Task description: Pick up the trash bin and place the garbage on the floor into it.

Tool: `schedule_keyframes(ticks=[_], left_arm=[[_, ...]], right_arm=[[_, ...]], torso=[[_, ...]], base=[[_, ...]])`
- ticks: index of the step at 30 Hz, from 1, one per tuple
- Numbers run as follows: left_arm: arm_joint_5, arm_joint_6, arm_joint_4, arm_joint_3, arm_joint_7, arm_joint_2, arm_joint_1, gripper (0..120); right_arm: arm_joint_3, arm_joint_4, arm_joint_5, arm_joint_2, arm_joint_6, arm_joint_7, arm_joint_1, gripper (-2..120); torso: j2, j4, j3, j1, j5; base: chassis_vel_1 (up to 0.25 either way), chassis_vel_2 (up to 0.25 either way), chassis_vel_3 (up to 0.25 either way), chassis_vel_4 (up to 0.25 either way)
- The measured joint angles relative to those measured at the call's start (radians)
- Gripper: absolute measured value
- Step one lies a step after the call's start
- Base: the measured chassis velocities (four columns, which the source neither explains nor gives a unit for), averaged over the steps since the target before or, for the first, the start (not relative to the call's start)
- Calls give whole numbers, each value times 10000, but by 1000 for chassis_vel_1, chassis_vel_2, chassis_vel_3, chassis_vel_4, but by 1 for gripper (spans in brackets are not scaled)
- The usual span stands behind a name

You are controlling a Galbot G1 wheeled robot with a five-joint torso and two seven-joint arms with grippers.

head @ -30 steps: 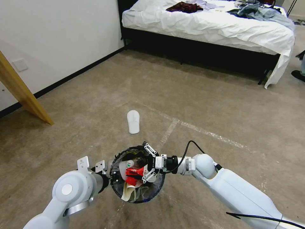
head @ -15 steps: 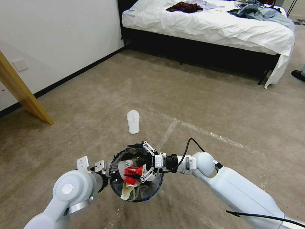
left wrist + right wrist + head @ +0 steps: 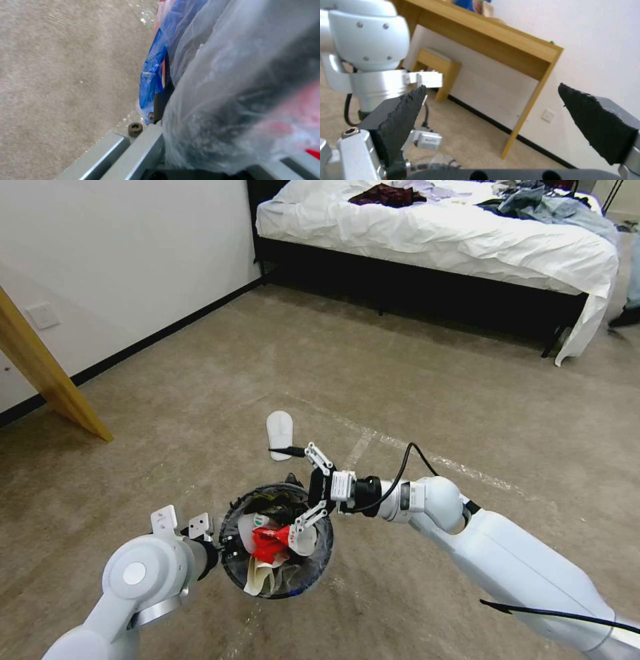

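The trash bin (image 3: 235,570), round and lined with a clear bag, hangs above the floor (image 3: 433,393) with my left gripper (image 3: 215,545) shut on its near-left rim. Red wrappers (image 3: 268,543) and crumpled white paper lie inside among other garbage. In the left wrist view the blue-edged bag (image 3: 151,75) presses against the left gripper (image 3: 162,110). My right gripper (image 3: 285,491) hovers open over the bin's far rim, holding nothing; its black pads (image 3: 403,117) stand wide apart. A white slipper (image 3: 280,425) lies on the carpet just beyond the bin.
Whitish tape lines (image 3: 427,457) cross the carpet. A bed (image 3: 433,233) with clothes on it stands at the back. A slanted wooden desk leg (image 3: 47,373) and white wall lie to the left. Open carpet spreads between slipper and bed.
My right gripper has risen out of the bin toward the slipper, leaving the red wrapper inside. The bin and left arm shifted slightly left.
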Motion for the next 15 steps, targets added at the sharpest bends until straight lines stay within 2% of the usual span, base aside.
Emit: schedule_keyframes(ticks=[7, 15], left_arm=[[231, 0, 313, -398, -9, 14, -65, 0], [1332, 0, 825, -668, 159, -209, -115, 0]], right_arm=[[314, -11, 258, -221, -1, 206, -132, 100], [474, -471, 332, -224, 335, 536, -475, 100]], torso=[[-1, 0, 0, 0, 0], [-1, 0, 0, 0, 0]], base=[[0, 0, 0, 0], [0, 0, 0, 0]])
